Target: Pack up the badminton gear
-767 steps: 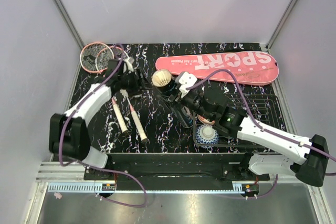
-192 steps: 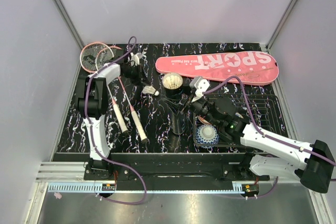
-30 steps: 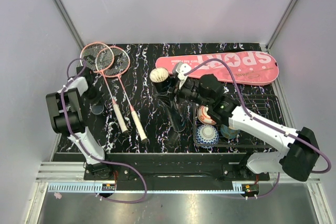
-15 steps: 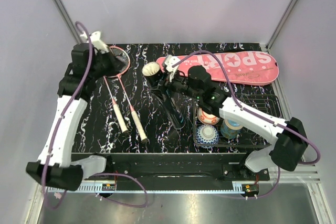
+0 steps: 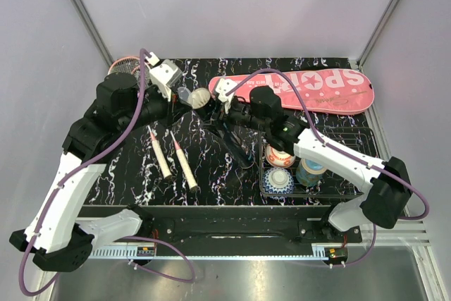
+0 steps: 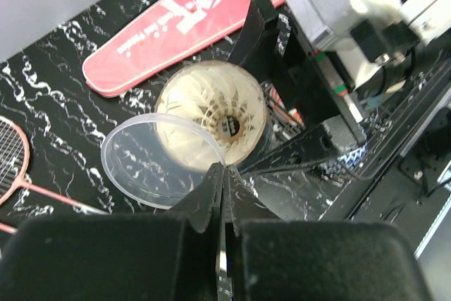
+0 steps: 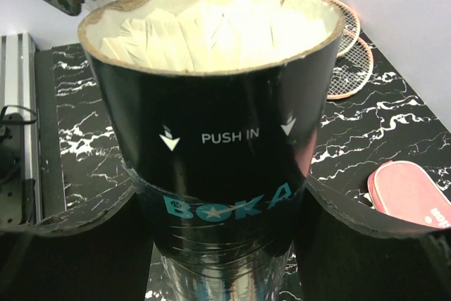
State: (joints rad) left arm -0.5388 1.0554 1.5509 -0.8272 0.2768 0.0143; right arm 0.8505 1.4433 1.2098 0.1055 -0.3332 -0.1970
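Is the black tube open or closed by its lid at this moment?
Open. The black tube shows white shuttlecocks at its mouth; the left gripper holds the clear lid beside it, not seated.

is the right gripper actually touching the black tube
Touching. The right wrist view shows the right gripper with its fingers pressed against both sides of the black tube, no gap.
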